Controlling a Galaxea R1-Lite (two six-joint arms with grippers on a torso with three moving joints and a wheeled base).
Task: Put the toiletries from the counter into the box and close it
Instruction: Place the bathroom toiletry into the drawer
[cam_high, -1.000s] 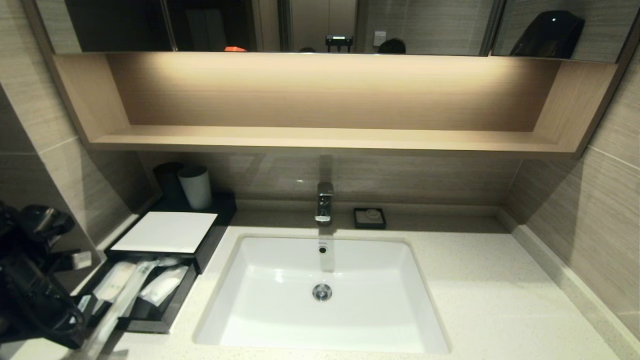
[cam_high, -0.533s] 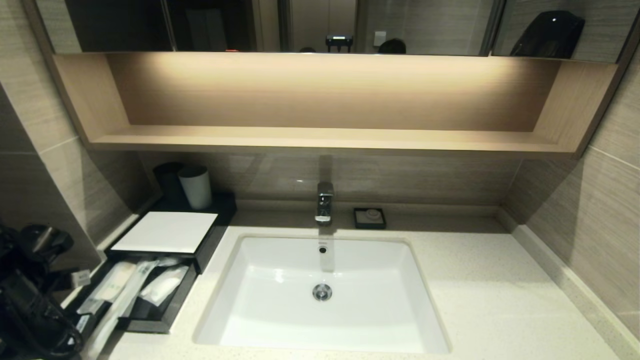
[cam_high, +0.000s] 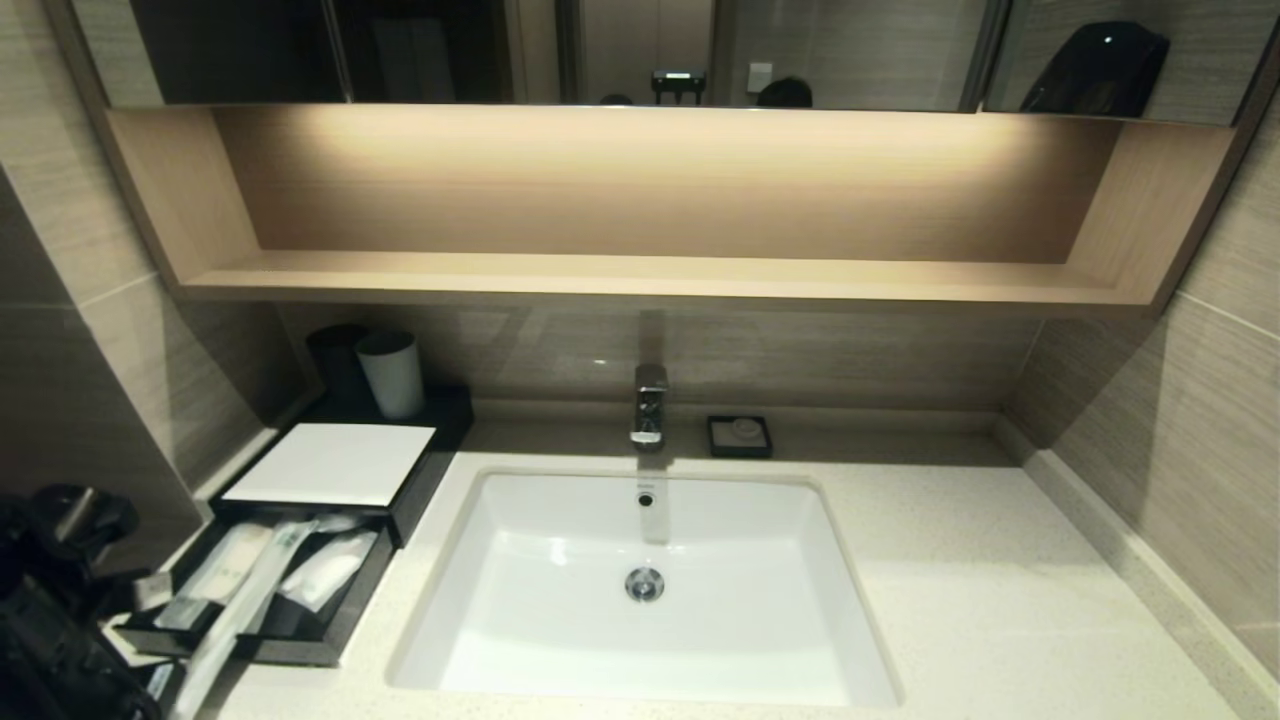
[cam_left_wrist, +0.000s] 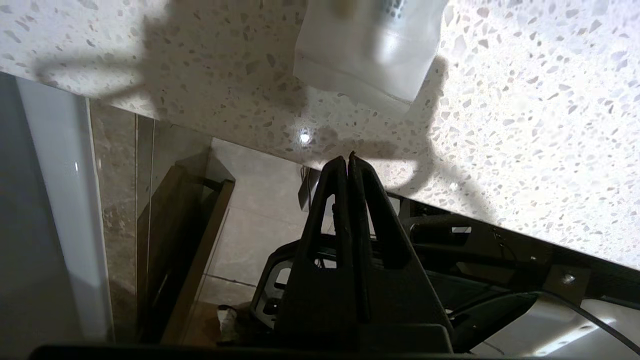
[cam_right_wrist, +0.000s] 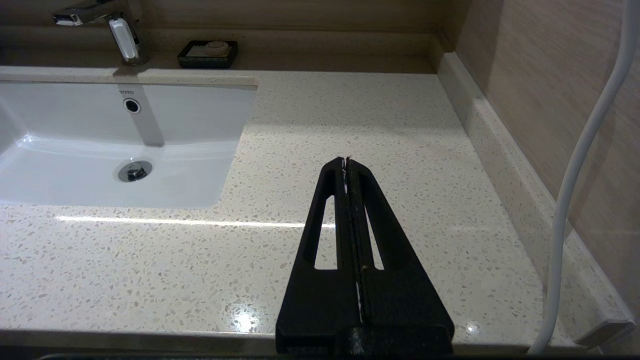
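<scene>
The box (cam_high: 330, 463) stands at the counter's (cam_high: 950, 580) left end with its front drawer (cam_high: 300, 648) pulled out. One of the toiletries, a packet with a green mark (cam_high: 215, 570), lies in the drawer. The other long packet (cam_high: 240, 610) lies slanted, its near end hanging over the drawer's front edge. In the left wrist view that whitish end (cam_left_wrist: 367, 50) rests on the speckled stone a little beyond my left gripper (cam_left_wrist: 348, 157), which is shut, empty and at the counter's front edge. My right gripper (cam_right_wrist: 346, 160) is shut and empty over the counter right of the sink.
A white sunken sink (cam_high: 650, 640) with a faucet (cam_high: 649, 402) fills the middle. A grey cup (cam_high: 392, 373) stands behind the box and a small black soap dish (cam_high: 739, 436) by the back wall. A short white sachet (cam_high: 330, 565) lies in the drawer. My left arm (cam_high: 50, 620) fills the lower left corner.
My left arm has drawn back and down toward the lower left corner, away from the drawer. The packets and the drawer have stayed put.
</scene>
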